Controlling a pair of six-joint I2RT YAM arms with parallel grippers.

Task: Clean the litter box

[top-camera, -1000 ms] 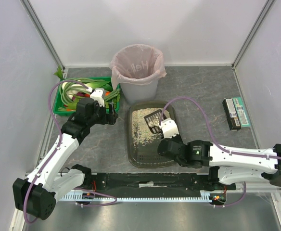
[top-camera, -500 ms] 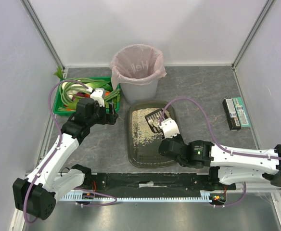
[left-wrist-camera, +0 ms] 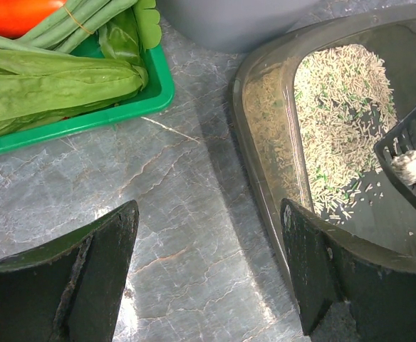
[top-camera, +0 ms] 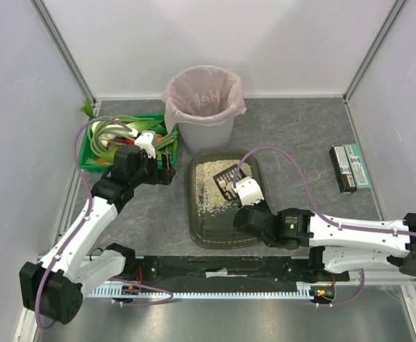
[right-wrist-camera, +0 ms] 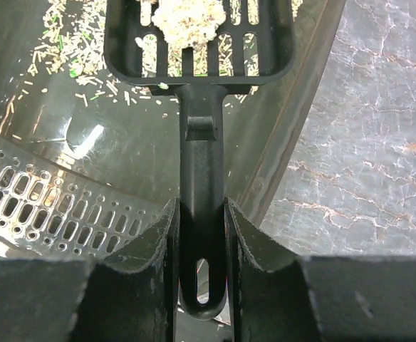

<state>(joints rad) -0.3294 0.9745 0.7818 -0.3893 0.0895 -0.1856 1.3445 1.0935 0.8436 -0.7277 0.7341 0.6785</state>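
The litter box [top-camera: 194, 214] is a dark olive tray at mid-table, with beige litter [top-camera: 209, 187] heaped in its far left part. My right gripper [top-camera: 238, 187] is shut on the handle of a black slotted scoop [top-camera: 229, 175] over the box's far right part. In the right wrist view the fingers clamp the scoop handle [right-wrist-camera: 201, 178], and a pale clump [right-wrist-camera: 186, 18] lies on the scoop head above the litter. My left gripper [top-camera: 167, 169] is open with nothing in it, over bare table just left of the box's rim [left-wrist-camera: 265, 164].
A grey bin with a pink bag [top-camera: 202, 107] stands just beyond the litter box. A green crate of vegetables [top-camera: 119, 139] sits at the far left, close to my left gripper. A flat dark box [top-camera: 350, 167] lies at the right. Walls enclose the table.
My right gripper and the scoop have barely moved over the litter box. The left arm has not moved.
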